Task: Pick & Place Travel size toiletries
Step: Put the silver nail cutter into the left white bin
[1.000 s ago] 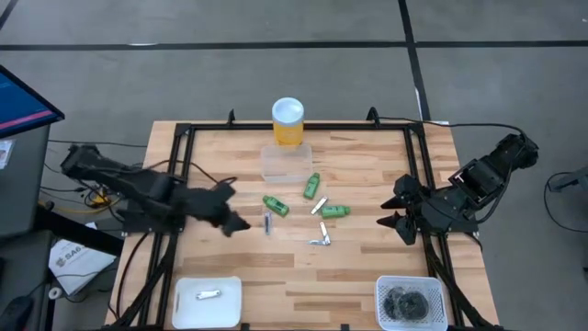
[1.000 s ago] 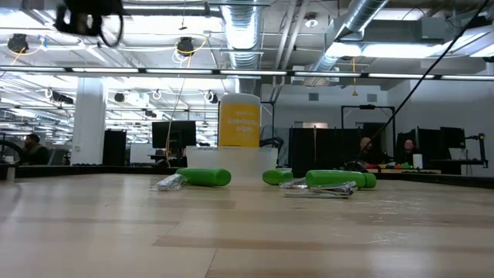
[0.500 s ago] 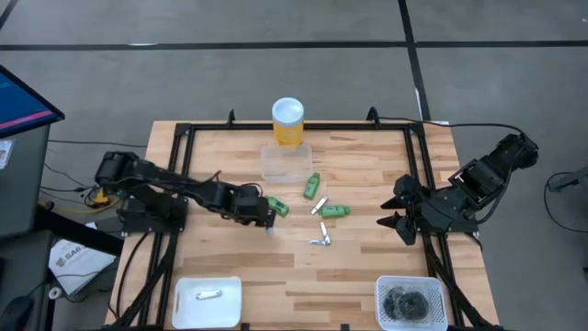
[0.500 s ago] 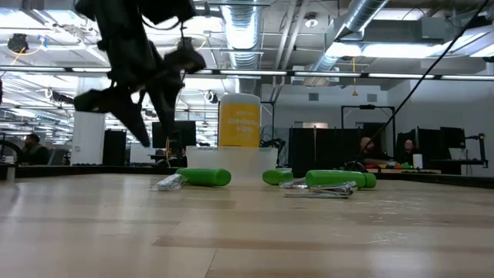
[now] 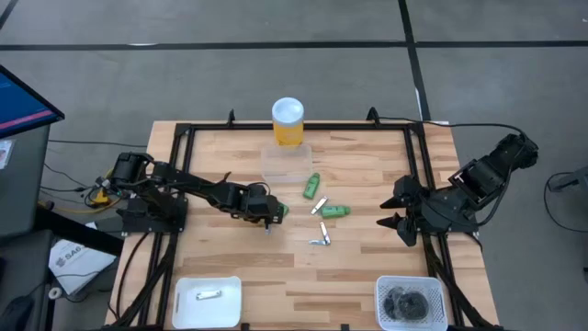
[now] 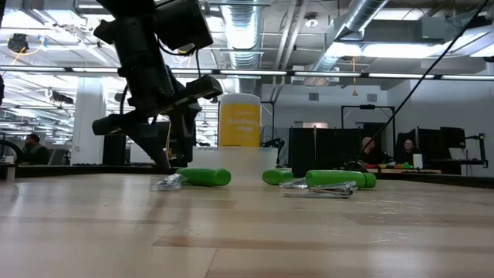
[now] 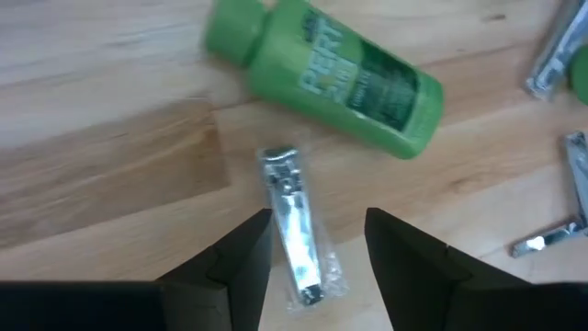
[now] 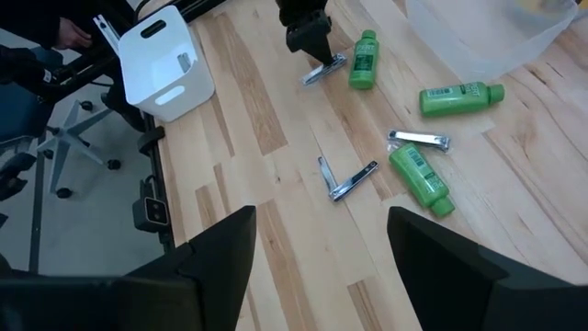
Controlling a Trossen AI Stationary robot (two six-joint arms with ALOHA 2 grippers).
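Note:
My left gripper is open and low over the table. Its fingers stand on either side of a silvery nail clipper in clear wrap, which lies flat on the wood. I see no touch. A green tube lies just beyond it. Two more green tubes and two silvery clippers lie mid-table. In the low view the left gripper reaches down beside the green tube. My right gripper waits open at the table's right edge.
A clear shallow container and a tall yellow white-lidded cylinder stand at the far edge. A white bin with one silvery piece sits at the near left, and a white basket with dark round pieces at the near right.
My left arm has swung from the table's left side toward the middle and come down, so its open fingers now stand around the wrapped clipper beside the green tube. The toiletries have stayed where they were.

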